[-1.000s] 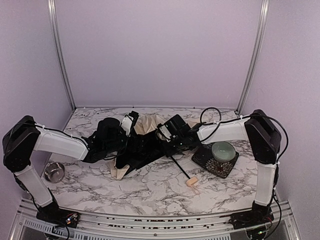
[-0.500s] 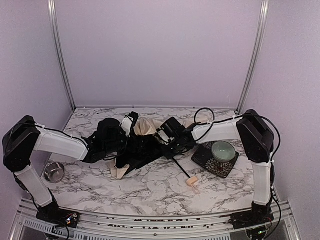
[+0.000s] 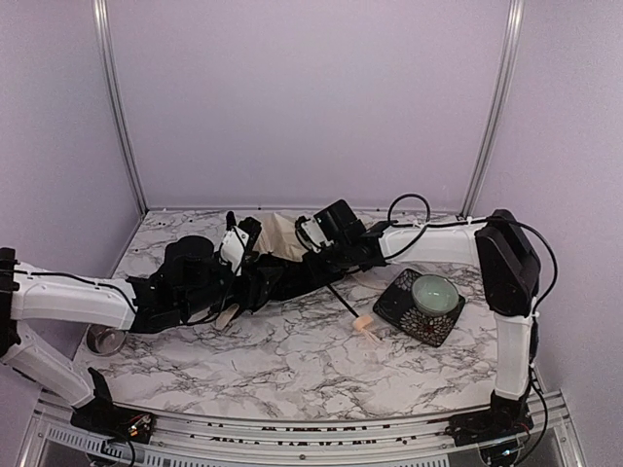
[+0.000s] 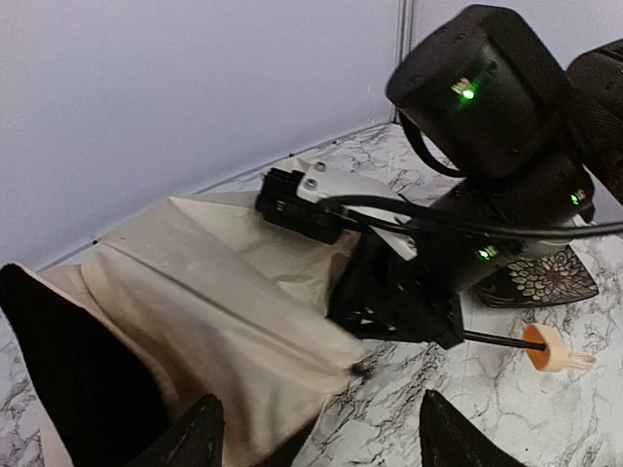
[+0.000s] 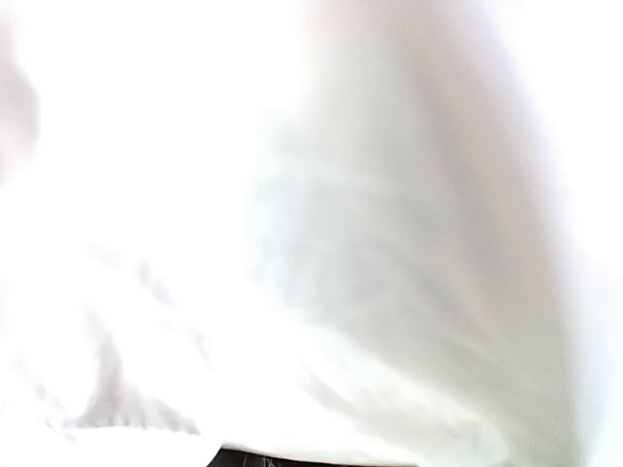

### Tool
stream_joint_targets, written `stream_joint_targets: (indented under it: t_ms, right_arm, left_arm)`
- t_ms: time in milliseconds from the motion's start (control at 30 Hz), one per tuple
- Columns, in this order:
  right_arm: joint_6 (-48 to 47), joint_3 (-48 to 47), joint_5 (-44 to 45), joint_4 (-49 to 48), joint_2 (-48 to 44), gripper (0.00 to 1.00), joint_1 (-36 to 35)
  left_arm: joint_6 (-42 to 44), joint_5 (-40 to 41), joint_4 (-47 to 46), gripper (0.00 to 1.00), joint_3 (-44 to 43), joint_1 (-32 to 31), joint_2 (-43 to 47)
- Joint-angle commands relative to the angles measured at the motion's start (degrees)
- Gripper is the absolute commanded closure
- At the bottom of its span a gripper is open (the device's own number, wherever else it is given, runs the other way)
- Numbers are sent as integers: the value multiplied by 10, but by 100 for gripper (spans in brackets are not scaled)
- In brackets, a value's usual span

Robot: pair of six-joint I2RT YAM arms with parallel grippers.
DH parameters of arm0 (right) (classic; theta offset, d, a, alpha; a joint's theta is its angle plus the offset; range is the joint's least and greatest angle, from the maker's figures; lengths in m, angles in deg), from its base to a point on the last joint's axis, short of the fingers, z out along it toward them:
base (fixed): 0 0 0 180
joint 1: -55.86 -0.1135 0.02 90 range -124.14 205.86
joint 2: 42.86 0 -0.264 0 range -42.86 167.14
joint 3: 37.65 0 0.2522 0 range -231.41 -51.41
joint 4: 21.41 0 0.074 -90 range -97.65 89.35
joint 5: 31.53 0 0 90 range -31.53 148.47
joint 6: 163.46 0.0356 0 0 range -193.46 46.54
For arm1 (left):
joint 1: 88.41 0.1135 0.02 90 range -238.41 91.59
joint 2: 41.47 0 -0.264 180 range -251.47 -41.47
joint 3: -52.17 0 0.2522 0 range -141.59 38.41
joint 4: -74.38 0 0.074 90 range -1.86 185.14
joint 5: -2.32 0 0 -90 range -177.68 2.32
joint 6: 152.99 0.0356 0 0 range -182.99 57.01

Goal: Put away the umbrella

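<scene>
1. On the grey-veined marble table (image 3: 292, 370), enclosed by lilac walls (image 3: 311, 97), the umbrella (image 3: 277, 238) lies crumpled near the back.
2. Left gripper (image 4: 321, 409): fingers spread apart at the cream fabric.
3. Right gripper (image 3: 316, 255): pressed into the fabric; I cannot tell its state.

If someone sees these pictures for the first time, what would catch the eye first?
The crumpled umbrella at the back middle of the table, cream cloth over black lining, with the left arm and the right arm meeting over it. Its tan handle sticks out toward the front. At the right, a green bowl sits on a dark patterned plate.
</scene>
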Motion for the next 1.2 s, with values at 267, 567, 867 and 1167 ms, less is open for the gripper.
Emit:
stream_joint_targets:
  t_ms: [267, 567, 867, 1167]
  right_arm:
    - [5, 20, 87, -517, -167, 100, -88]
    - [-62, 72, 182, -744, -154, 100, -173]
    - [-82, 69, 214, -829, -140, 100, -208]
    - [-75, 84, 231, -845, -130, 100, -218]
  left_arm:
    - [-9, -128, 45, 22, 27, -25, 103]
    - [4, -207, 12, 11, 14, -23, 95]
    - [7, -100, 12, 23, 26, -17, 69]
    - [37, -75, 2, 34, 19, -17, 76]
